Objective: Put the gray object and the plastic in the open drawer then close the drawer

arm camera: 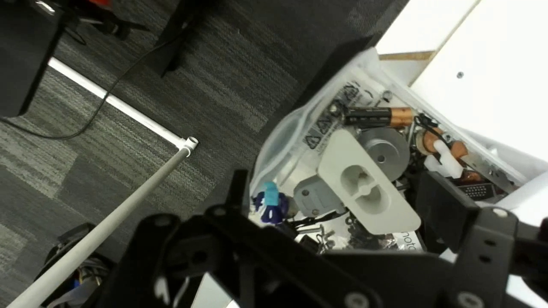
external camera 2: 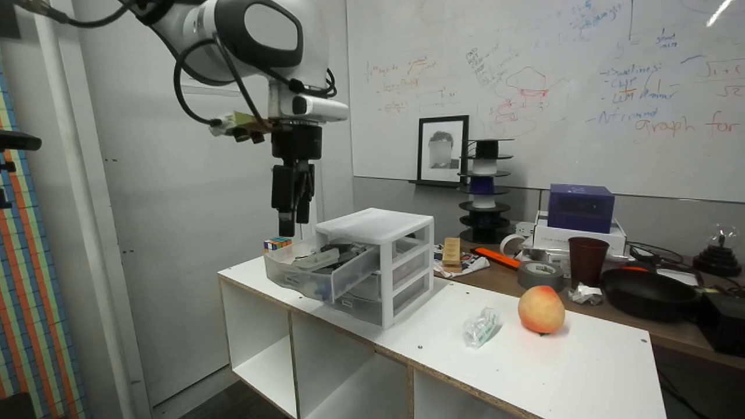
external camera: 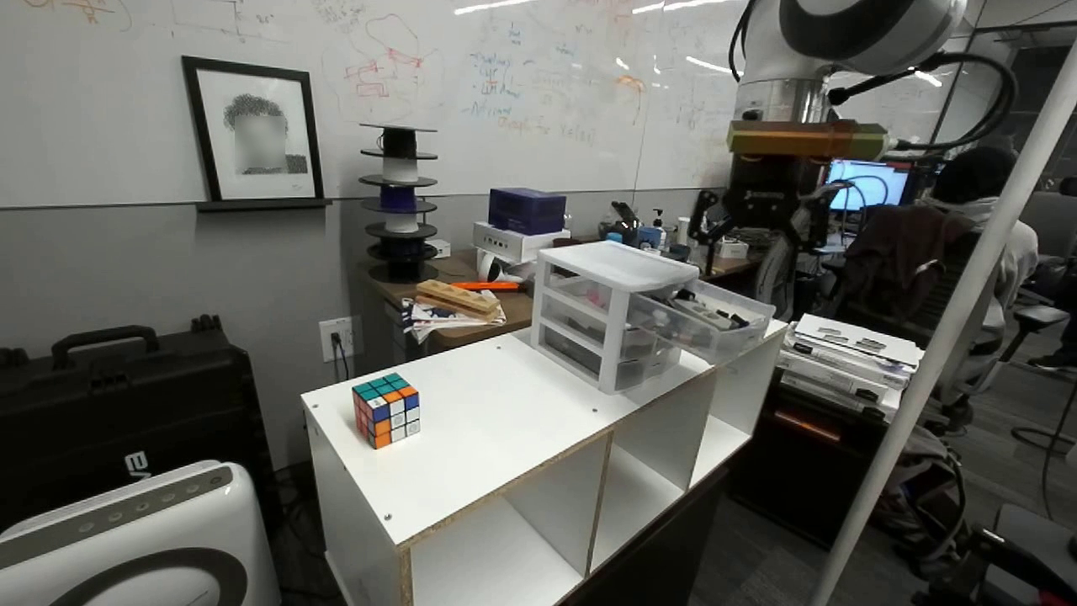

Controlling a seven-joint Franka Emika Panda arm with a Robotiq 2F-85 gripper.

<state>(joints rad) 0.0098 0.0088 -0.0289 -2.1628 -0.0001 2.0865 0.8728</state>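
Jaws are wide apart, and the gray object [arm camera: 369, 185] sits below them in the open drawer [external camera 2: 355, 273], showing between them in the wrist view. Crumpled plastic [external camera 2: 482, 329] is over on the surface [external camera 2: 547, 372], well away. The gray object's pale, flat, longish, with an oval hollow; the plastic's see-through. Jaws block part of the drawer though.

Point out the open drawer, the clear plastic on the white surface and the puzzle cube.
Open drawer [external camera 2: 307, 285], in an exterior view: on its front wall.
Clear plastic [external camera 2: 482, 327], in an exterior view: middle of the crumpled piece.
Puzzle cube [external camera: 390, 413], in an exterior view: on a side face.
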